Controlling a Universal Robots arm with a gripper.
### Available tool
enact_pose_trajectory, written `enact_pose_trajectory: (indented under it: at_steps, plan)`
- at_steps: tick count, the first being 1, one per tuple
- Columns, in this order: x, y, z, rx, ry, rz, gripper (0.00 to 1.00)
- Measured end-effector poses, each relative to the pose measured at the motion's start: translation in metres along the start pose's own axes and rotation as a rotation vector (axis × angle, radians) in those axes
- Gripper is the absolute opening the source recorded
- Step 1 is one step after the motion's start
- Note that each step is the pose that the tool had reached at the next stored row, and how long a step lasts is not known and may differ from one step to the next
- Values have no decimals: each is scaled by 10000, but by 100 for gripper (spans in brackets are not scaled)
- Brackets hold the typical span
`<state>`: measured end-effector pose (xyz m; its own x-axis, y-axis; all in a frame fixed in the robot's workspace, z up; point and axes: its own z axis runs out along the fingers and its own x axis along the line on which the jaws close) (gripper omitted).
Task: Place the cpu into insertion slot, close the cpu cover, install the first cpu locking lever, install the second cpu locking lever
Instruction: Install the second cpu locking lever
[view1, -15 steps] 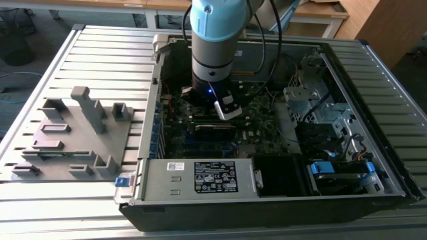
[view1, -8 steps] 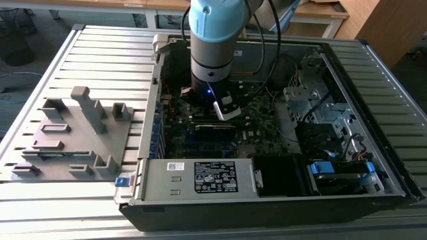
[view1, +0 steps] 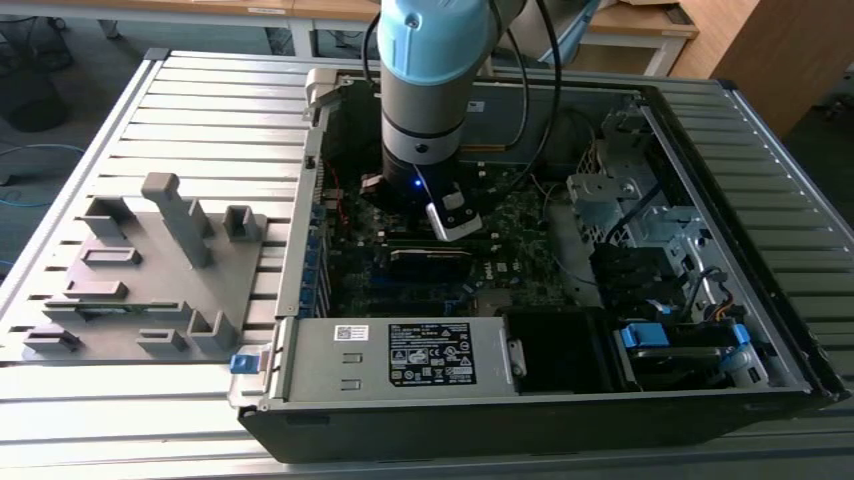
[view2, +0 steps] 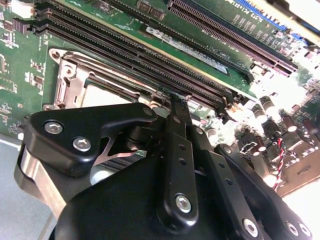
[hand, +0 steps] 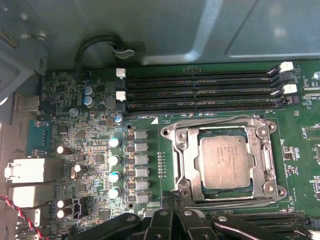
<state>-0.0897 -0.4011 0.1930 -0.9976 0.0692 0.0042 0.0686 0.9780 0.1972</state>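
In the first wrist view the cpu (hand: 225, 161) lies flat in the insertion slot (hand: 168, 132) on the green motherboard (hand: 90, 140). The silver cpu cover (hand: 187, 150) lies down around it, and the chip's grey top shows through the cut-out. My gripper (hand: 175, 194) is low over the board, with its black fingers (hand: 161, 222) meeting at the tips right beside one corner of the slot. The second wrist view has the fingers (view2: 177, 150) closed together at the silver frame's (view2: 67, 80) edge, with nothing visibly held. In the exterior view the gripper (view1: 451, 222) hangs inside the open computer case.
Long black memory slots (hand: 200, 90) run along one side of the socket. Capacitors and coils (hand: 115, 160) stand on the other. The case walls, a power supply (view1: 400, 355) and a drive cage (view1: 627, 200) hem in the board. A grey fixture (view1: 147, 270) lies at the exterior view's left.
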Motion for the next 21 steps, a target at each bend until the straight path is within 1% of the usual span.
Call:
enact_pose_trajectory:
  at_steps: [6,9,13,21]
  plan:
    - [0,0,1,12,-1,0,10]
    - [0,5,-19,1,-4,-1,10]
    - [0,19,-94,6,-2,0,10]
    - [1,62,-306,8,-2,0,10]
